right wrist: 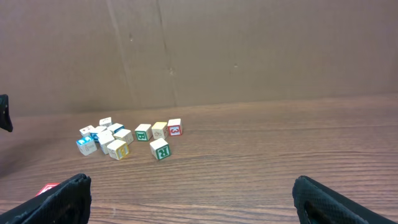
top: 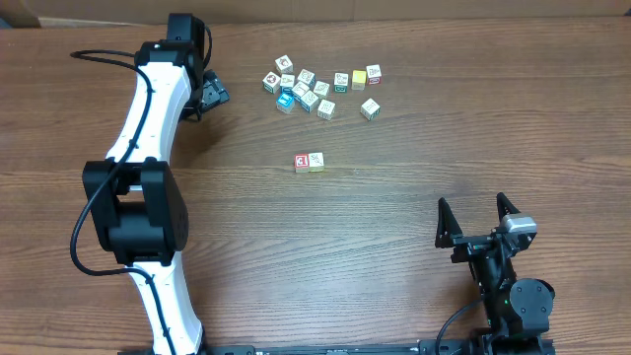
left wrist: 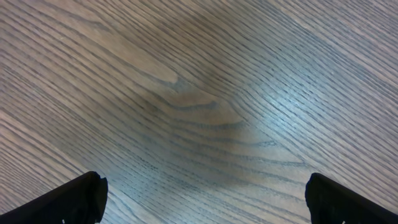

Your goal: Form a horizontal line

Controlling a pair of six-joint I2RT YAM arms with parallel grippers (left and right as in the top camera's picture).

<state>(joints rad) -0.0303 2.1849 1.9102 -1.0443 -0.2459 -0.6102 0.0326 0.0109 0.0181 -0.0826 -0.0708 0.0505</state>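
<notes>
horizontal line [right wrist: 47, 186] cut off, behind right fingers [right wrist: 62, 199]

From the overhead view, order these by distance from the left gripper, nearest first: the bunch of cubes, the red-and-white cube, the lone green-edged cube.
From the left gripper:
1. bunch of cubes, close beside it.
2. red-and-white cube, mid-table.
3. lone green-edged cube, beyond the bunch.

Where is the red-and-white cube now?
Overhead view: the red-and-white cube lies near the table middle, next to a pale cube on its right, below the bunch of cubes.
</notes>
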